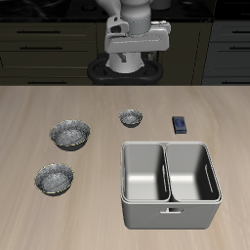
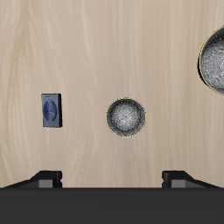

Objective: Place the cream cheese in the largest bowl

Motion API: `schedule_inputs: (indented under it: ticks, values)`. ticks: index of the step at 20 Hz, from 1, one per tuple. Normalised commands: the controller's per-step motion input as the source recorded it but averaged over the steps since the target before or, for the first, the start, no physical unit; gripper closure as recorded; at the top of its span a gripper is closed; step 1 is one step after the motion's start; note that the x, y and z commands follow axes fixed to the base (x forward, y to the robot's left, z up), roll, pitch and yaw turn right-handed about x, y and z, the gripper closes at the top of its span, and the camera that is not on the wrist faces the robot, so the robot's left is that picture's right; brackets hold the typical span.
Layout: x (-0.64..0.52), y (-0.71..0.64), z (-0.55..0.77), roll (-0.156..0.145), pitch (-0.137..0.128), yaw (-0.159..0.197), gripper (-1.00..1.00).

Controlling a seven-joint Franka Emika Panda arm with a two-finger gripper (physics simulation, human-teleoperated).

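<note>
The cream cheese (image 1: 180, 124) is a small, flat, dark blue box lying on the table beside the tiny bowl; it also shows in the wrist view (image 2: 52, 111). The largest bowl (image 1: 70, 134), speckled with a dark outer wall, stands across the tiny bowl from the box; only its edge shows in the wrist view (image 2: 214, 58). My gripper (image 1: 137, 51) hangs high over the table's back, well behind the box, open and empty. In the wrist view the gripper (image 2: 112, 179) has its jaws wide apart.
A tiny speckled bowl (image 1: 131, 118) (image 2: 126, 117) sits between the box and the largest bowl. A near-equal speckled bowl (image 1: 54, 178) stands nearer the front edge. A grey two-compartment bin (image 1: 168, 184) stands near the front, in front of the box.
</note>
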Motion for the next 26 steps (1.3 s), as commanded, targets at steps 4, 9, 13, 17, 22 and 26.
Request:
schedule_inputs:
  ticks: [4,9,13,17,22,26]
  values:
    - [0.1,0.21,-0.08,0.003,0.029,-0.015,-1.0]
    - [0.05,0.41,-0.04,0.051,-0.029,-0.023,-1.0]
    - [0.08,0.48,-0.06,0.034,-0.061,-0.037,-1.0]
    - [0.01,0.4,-0.07,-0.036,-0.088,0.001,-1.0]
    - [0.04,0.32,-0.15,-0.015,0.0,-0.019,-1.0]
    - [0.02,0.36,-0.32,-0.092,-0.077,0.046,-1.0]
